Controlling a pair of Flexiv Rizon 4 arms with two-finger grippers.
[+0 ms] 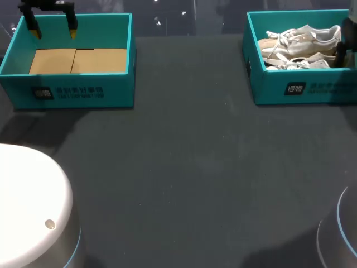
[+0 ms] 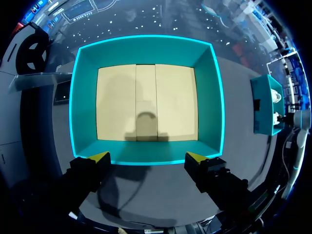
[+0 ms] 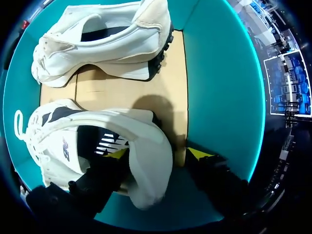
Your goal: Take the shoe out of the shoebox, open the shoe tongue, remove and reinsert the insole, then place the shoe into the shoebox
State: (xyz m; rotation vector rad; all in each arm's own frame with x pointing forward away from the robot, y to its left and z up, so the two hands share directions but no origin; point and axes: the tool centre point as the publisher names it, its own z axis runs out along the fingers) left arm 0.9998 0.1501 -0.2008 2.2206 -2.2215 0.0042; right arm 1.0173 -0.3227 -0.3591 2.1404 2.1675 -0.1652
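Two white shoes lie in the teal shoebox [image 1: 312,86] at the back right, one [image 1: 304,36] behind the other [image 1: 295,60]. My right arm [image 1: 347,42] hangs over that box's right end. In the right wrist view my right gripper [image 3: 157,153] straddles the heel of the nearer shoe [image 3: 97,126]. One yellow fingertip [image 3: 114,153] is inside the shoe's opening, the other stands outside the heel with a small gap, so the gripper is open. The second shoe [image 3: 107,39] lies ahead of it. My left gripper [image 1: 54,30] hangs open over the other box.
A second teal box [image 1: 78,92] at the back left holds only its cardboard floor [image 2: 146,102]; my left gripper [image 2: 152,157] is above its wall. White rounded robot bases sit at the front left [image 1: 28,206] and front right [image 1: 340,234] of the dark table [image 1: 189,167].
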